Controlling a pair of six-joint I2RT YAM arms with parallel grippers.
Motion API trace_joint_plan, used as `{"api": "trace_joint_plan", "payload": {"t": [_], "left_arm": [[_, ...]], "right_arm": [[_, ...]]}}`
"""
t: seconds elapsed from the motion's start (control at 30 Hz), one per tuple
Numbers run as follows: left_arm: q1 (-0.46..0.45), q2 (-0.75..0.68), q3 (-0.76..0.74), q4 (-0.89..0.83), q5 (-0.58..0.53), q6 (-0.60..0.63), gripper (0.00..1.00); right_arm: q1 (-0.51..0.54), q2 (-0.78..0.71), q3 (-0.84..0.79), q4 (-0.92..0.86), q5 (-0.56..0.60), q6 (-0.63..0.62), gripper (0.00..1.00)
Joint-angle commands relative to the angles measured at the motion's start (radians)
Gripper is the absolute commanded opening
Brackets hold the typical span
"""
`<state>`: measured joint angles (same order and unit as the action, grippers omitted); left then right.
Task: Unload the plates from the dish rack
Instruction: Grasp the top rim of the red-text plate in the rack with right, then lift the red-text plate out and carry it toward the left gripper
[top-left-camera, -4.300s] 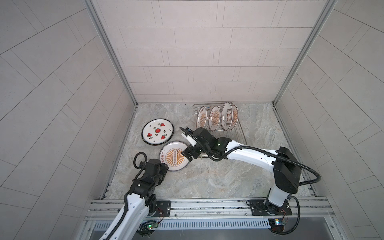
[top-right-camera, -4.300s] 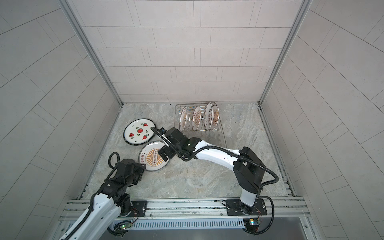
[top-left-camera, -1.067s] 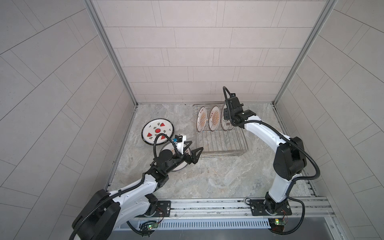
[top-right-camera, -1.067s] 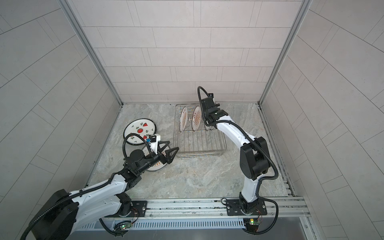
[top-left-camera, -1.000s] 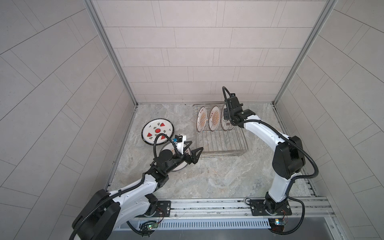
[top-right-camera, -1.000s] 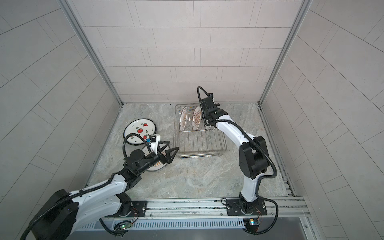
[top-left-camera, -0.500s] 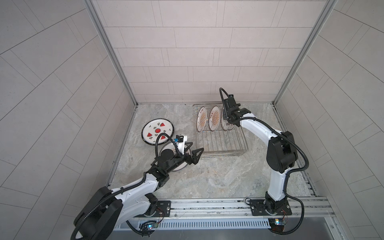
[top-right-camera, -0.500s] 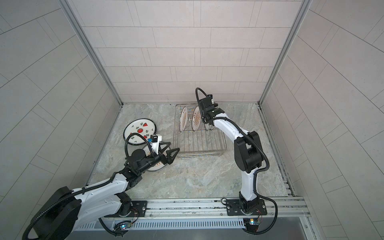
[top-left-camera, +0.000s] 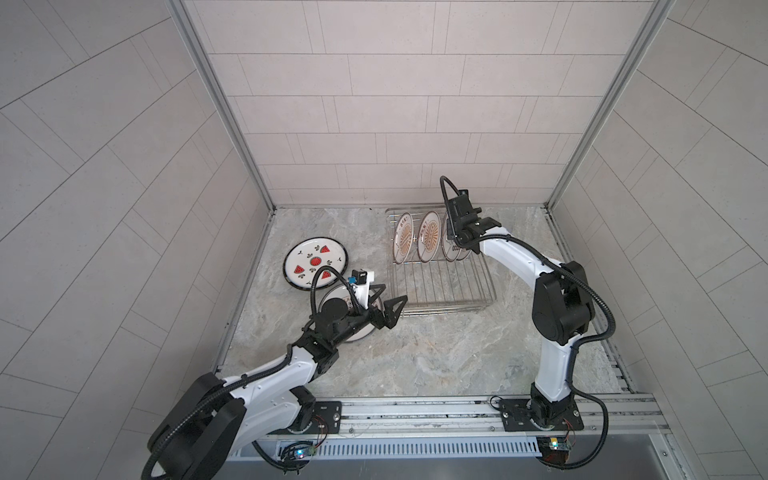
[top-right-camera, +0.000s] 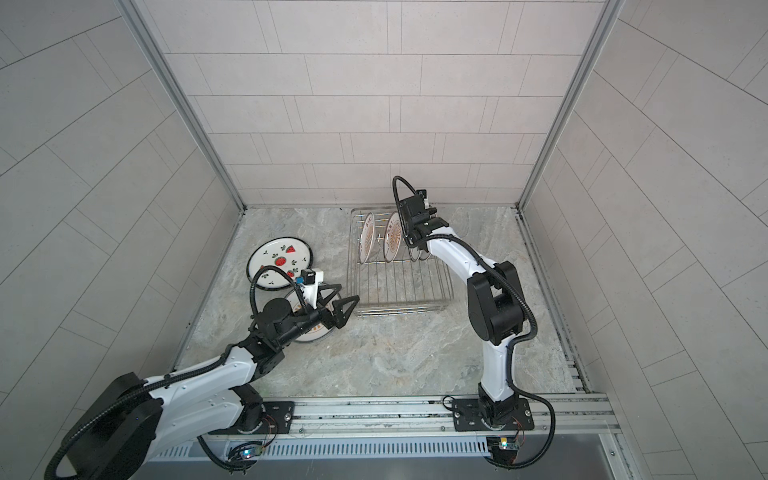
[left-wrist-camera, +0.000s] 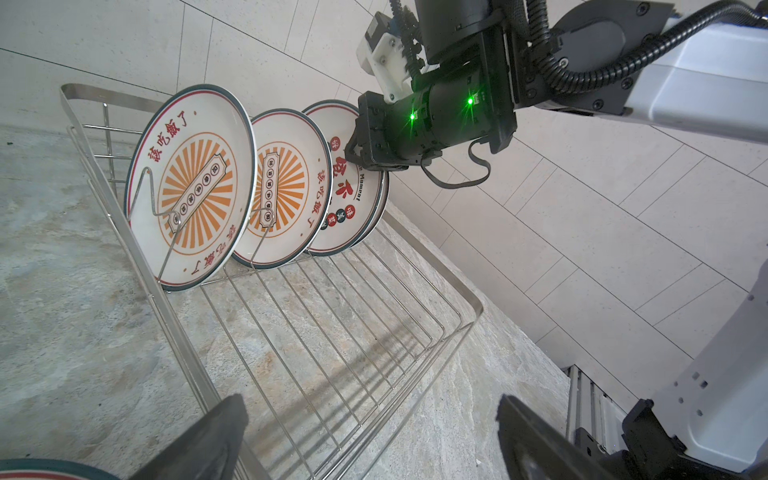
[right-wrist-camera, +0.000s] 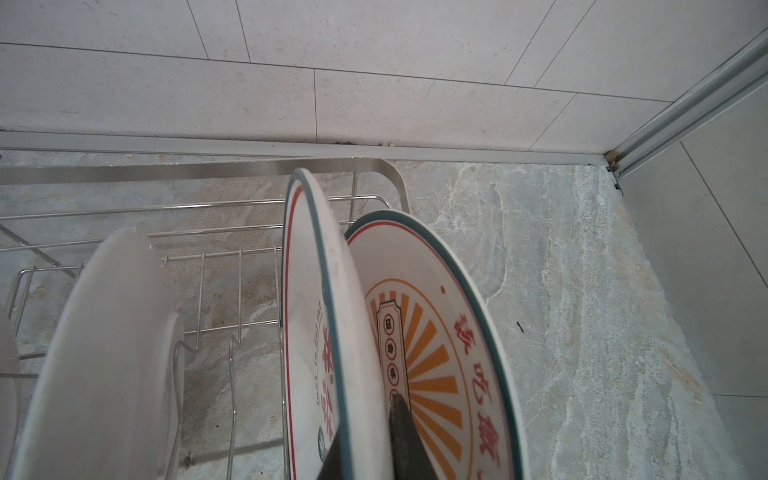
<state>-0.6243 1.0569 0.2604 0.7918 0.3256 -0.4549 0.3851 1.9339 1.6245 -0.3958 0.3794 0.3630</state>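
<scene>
So far, on the marbled surface (top-left-camera: 415, 357) left of the silver wire dish rack (top-left-camera: 440, 286), two glossy round plates lie flat, a watermelon plate (top-left-camera: 316, 262) and a sunburst plate (top-right-camera: 311, 332); four more stand on edge at its far end. The right fingers (right-wrist-camera: 405, 440) are clenched on the red-character plate's (left-wrist-camera: 347, 208) thin dark rim, third from the rack's left; the left fingers (top-left-camera: 392, 311) gape empty by its near corner.
</scene>
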Motion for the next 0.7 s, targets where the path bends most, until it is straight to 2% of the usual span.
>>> {"api": "trace_joint_plan", "payload": {"t": [0.0,0.33,0.67], "left_arm": [[-0.005,-0.007,0.028,0.009,-0.010,0.001,1.00],[-0.004,-0.026,0.019,0.009,-0.045,0.000,1.00],[-0.003,-0.032,0.010,0.012,-0.073,-0.003,1.00]], "right_arm": [[0.001,-0.037,-0.028,0.016,0.032,-0.002,0.13],[0.009,-0.180,-0.118,0.088,0.049,-0.024,0.10],[0.040,-0.343,-0.241,0.124,0.115,-0.045,0.10]]}}
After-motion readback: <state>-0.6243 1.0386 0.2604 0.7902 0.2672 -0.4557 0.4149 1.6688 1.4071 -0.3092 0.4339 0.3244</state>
